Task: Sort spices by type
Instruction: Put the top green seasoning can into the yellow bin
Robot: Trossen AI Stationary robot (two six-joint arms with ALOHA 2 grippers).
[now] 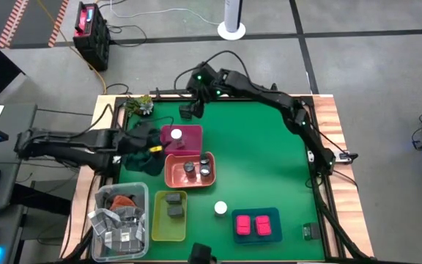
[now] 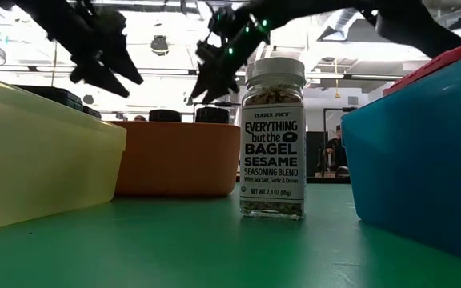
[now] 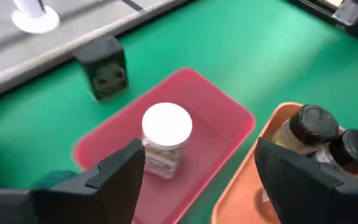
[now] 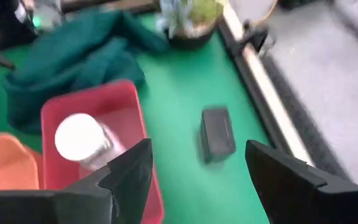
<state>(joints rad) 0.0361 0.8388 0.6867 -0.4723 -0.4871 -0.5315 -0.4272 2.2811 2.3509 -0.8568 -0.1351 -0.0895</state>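
My left gripper [image 1: 152, 147] [image 3: 201, 152] hangs open above the near side of a pink tray [image 1: 190, 141], in which a white-capped jar [image 3: 166, 134] stands. My right gripper [image 1: 194, 101] [image 4: 197, 149] is open near the table's far edge, above a dark box [image 1: 189, 111] [image 4: 217, 134] lying on the mat. A second white-capped jar [image 1: 220, 209] [image 2: 272, 136] stands upright on the mat. Three grey-lidded jars [image 1: 196, 170] [image 3: 319, 127] stand in an orange tray [image 1: 173, 176]. Two dark boxes [image 1: 174, 205] lie in a yellow tray, and two pink boxes [image 1: 256, 225] lie in a blue tray.
A clear bin of grey packets [image 1: 119, 220] sits at the near left corner. A crumpled green cloth [image 1: 139, 155] [image 4: 73, 56] lies left of the pink tray, under the left arm. A small potted plant [image 1: 141, 105] stands at the far left corner. The mat's far right part is bare.
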